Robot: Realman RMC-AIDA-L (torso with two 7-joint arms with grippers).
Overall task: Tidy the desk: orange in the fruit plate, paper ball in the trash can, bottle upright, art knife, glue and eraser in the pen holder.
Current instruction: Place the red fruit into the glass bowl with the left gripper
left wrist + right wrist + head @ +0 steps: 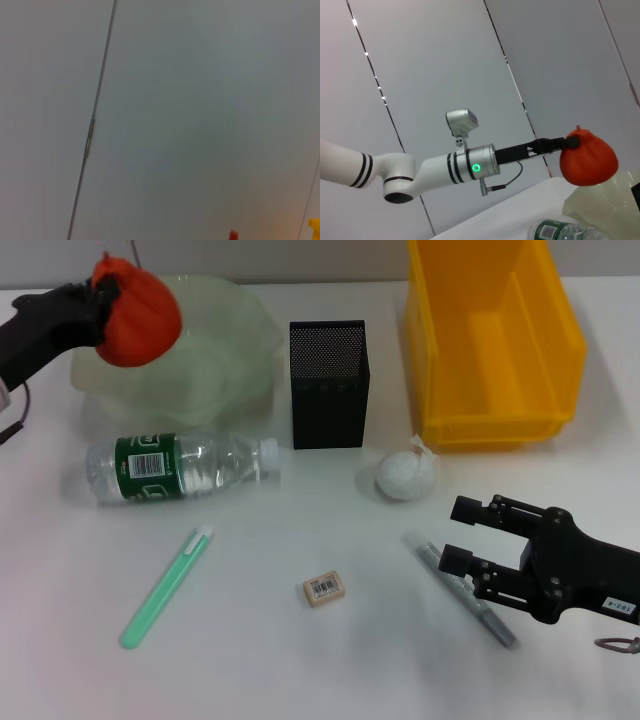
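My left gripper [100,302] is shut on the red-orange orange [138,312] and holds it above the left part of the pale green fruit plate [225,350]; the right wrist view shows the orange [588,157] hanging over the plate [610,200]. The bottle [180,467] lies on its side in front of the plate. The paper ball [406,474] sits right of the black mesh pen holder [329,383]. The yellow trash can [490,335] stands at the back right. The eraser [325,589] lies at front centre. My right gripper [455,535] is open, held well above the table at the front right.
A green stick-shaped art knife or glue [165,585] lies at front left. A grey pen-like tool [460,588] lies partly under my right gripper. The left wrist view shows mostly wall.
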